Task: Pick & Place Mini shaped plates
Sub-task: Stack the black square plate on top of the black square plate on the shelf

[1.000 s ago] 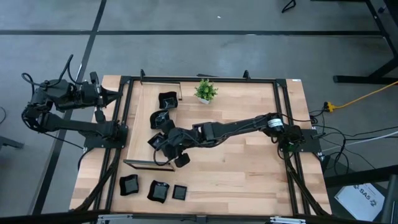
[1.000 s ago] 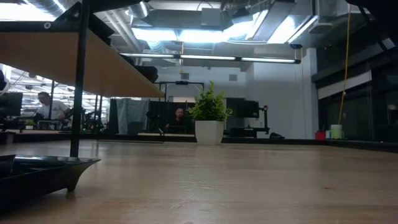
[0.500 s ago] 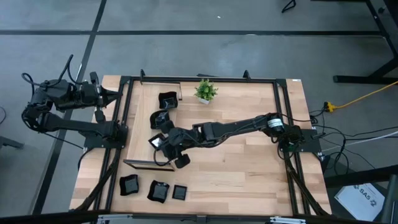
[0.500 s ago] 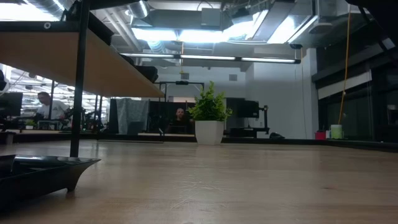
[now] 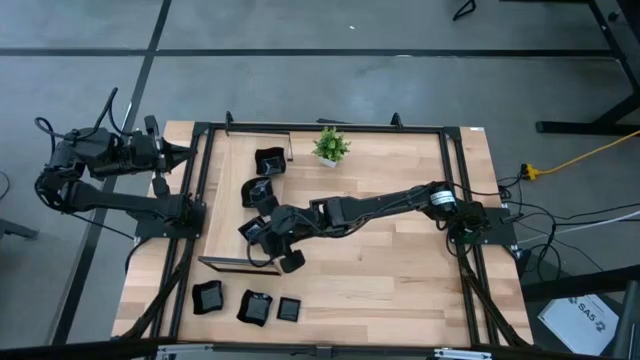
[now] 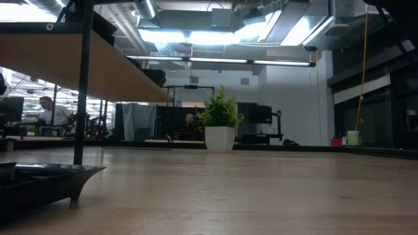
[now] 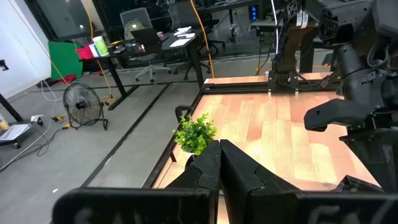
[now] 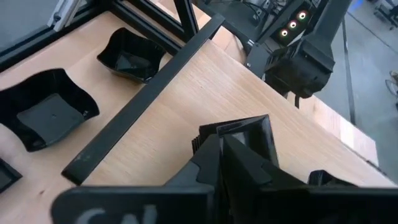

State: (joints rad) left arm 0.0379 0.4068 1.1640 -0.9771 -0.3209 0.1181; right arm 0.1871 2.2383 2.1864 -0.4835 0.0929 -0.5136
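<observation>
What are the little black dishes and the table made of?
The little black dishes look like shiny plastic: thin walls that catch the light. The table looks like pale wood, since grain lines run along its boards. The right claw is shut on one dish.

Both arms are built from matte black segments with loose black cables. A silver ring is seen at the right arm's (image 5: 380, 205) joint. Each hand is formed of two dark angular fingers.

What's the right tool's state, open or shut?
Shut. In the right wrist view the right tool pinches the rim of a small glossy black square plate, its jaws together with no gap showing.
</observation>
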